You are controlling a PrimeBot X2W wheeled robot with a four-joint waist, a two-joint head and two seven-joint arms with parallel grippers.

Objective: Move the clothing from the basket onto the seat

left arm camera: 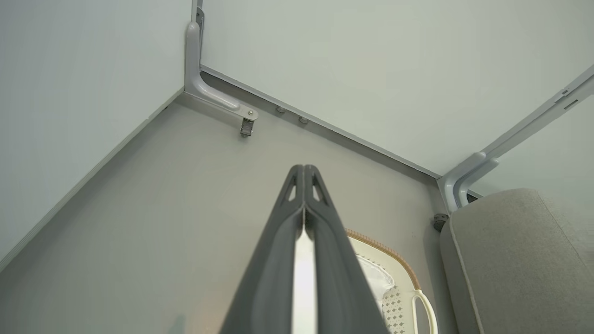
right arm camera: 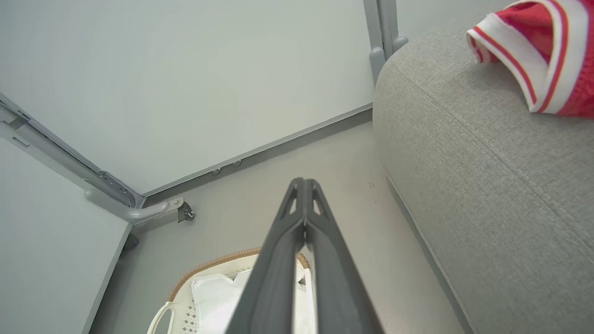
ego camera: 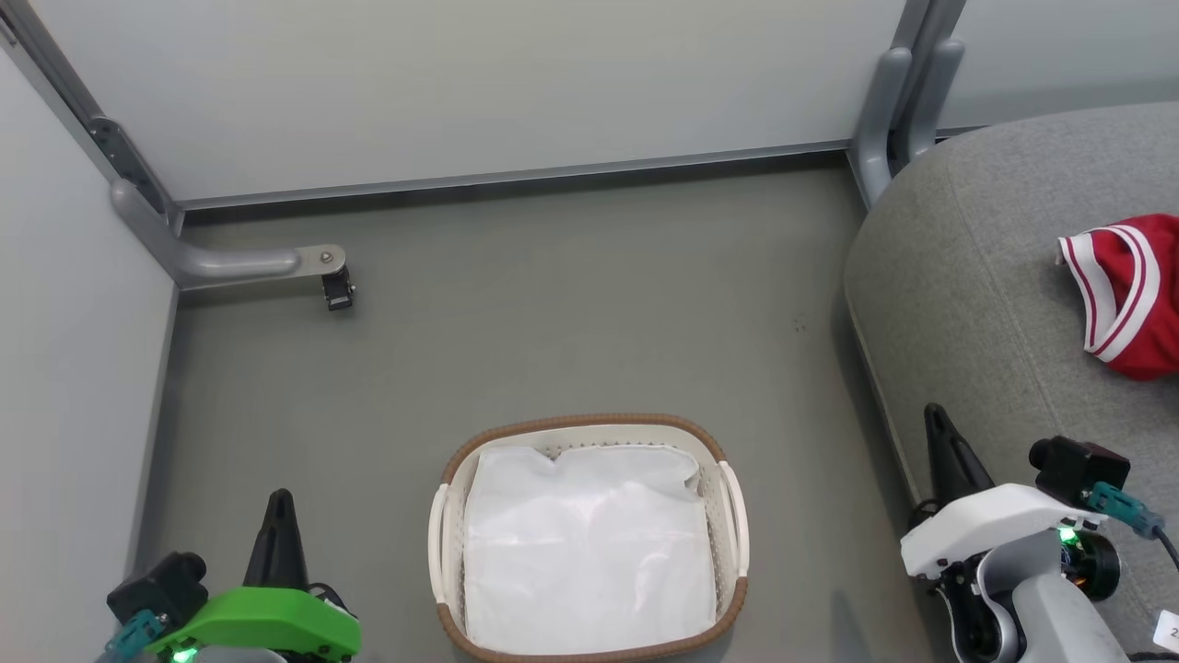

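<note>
Now red clothing (ego camera: 1138, 295), soft fabric with white-striped trim, is seen crumpled on the seat (ego camera: 967, 276), a grey woven-fabric cushion, well in from its rounded corner and stitched edge. On the smooth grey floor (ego camera: 553, 304), near the seat's edge but apart from it, the oval basket (ego camera: 580, 422) of perforated white plastic with a brown woven-look rim is found holding a flat white sheet (ego camera: 589, 543). Both the left gripper (ego camera: 279, 499) and the right gripper (ego camera: 935, 412) are held with tapered dark fingers pressed together, gripping nothing.
</note>
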